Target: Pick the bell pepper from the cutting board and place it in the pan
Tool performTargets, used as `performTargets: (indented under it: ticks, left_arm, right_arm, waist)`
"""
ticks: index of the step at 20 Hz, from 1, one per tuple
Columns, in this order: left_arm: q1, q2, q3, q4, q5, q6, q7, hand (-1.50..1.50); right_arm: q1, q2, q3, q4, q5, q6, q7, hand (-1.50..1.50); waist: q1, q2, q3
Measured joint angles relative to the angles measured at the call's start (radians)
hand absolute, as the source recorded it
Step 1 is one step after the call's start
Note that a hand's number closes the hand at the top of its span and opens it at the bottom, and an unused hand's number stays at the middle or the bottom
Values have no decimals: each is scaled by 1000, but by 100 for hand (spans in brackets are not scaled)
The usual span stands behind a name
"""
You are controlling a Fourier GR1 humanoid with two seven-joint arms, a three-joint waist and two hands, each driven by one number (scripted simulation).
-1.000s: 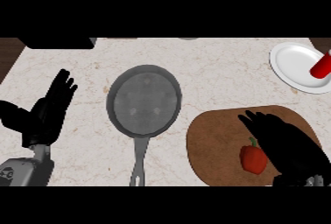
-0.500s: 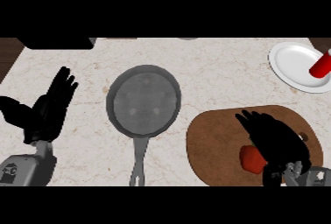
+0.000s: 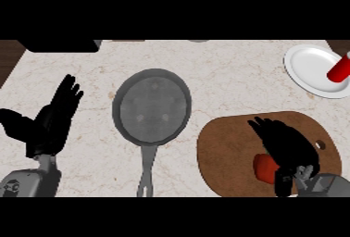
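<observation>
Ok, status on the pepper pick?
Left hand open, resting at left. Right hand open, over pepper. Pepper on board, not yet in pan. Nothing seen between board and pan.

Red bell pepper (image 3: 263,165); brown cutting board (image 3: 226,143) (grey pan (image 3: 152,106))

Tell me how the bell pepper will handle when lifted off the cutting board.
The bell pepper looks rounded, so it may roll or slip under the right hand. It is much smaller than the pan, so probably light.
</observation>
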Motion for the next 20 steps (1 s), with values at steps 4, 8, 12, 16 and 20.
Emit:
performTargets:
  ticks: [4,8,12,16,20]
  left_arm:
    - [5,-8,15,-12,-7,-15,8,0]
    - [-7,-21,28,13,-16,-25,2,0]
    - [5,-14,42,-12,-15,-41,18,0]
    - [-29,-18,54,9,-22,-42,28,0]
    - [-19,-30,52,-6,-33,-43,27,0]
  right_arm:
    - [19,24,-25,36,37,-6,-51,-150]
    - [44,65,3,80,96,-51,-100,150]
    - [20,77,5,109,142,-76,-155,150]
    - [9,90,-9,145,172,-113,-213,150]
    - [5,103,-31,178,181,-143,-270,150]
  waist:
    - [0,0,0]
    - [-1,-2,-2]
    - [-2,-6,-8]
    - [-3,-8,-10]
    - [-2,-11,-12]
